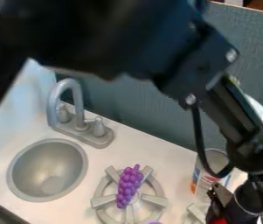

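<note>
The black gripper (238, 208) is low at the right, its lower end cut off by the bottom edge. A bit of something red (219, 221) shows right at it; I cannot tell whether it is held. Purple toy grapes (129, 186) lie across the grey stove burner (103, 200), left of the gripper and apart from it. Just up and left of the gripper stands a metal can (201, 181) with a coloured label, partly behind the arm's cable.
A round grey sink (25, 177) is set in the white counter (119, 153) at the left, with a grey faucet (81, 124) behind it. A grey-blue panel (157, 118) runs along the back. Another burner (193, 215) and a purple bit (155, 222) show at the bottom.
</note>
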{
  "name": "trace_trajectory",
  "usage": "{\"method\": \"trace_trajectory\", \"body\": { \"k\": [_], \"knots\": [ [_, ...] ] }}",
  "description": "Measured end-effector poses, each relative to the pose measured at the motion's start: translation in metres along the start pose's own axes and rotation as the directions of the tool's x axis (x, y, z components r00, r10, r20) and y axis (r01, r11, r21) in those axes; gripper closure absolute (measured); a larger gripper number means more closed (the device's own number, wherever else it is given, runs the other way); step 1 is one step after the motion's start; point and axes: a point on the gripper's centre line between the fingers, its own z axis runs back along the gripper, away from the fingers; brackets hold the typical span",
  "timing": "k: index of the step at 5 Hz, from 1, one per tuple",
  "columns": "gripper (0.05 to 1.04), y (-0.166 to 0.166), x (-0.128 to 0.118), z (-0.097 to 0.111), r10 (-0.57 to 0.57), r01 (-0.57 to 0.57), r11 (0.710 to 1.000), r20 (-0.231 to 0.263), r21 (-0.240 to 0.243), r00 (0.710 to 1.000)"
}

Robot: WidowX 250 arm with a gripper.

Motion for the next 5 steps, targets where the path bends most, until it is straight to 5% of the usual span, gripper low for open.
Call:
{"method": "trace_trajectory", "body": {
  "k": [2,4,5],
  "knots": [
    [0.514,-0.012,0.009,-0.03,-0.003,-0.001,0.997,-0.049,-0.077,0.999],
    [0.46,-0.003,0.015,-0.035,0.061,-0.068,0.992,-0.071,-0.103,0.996],
    [0.169,0.009,-0.007,-0.033,0.099,-0.109,0.989,-0.094,-0.103,0.991]
  ]
}}
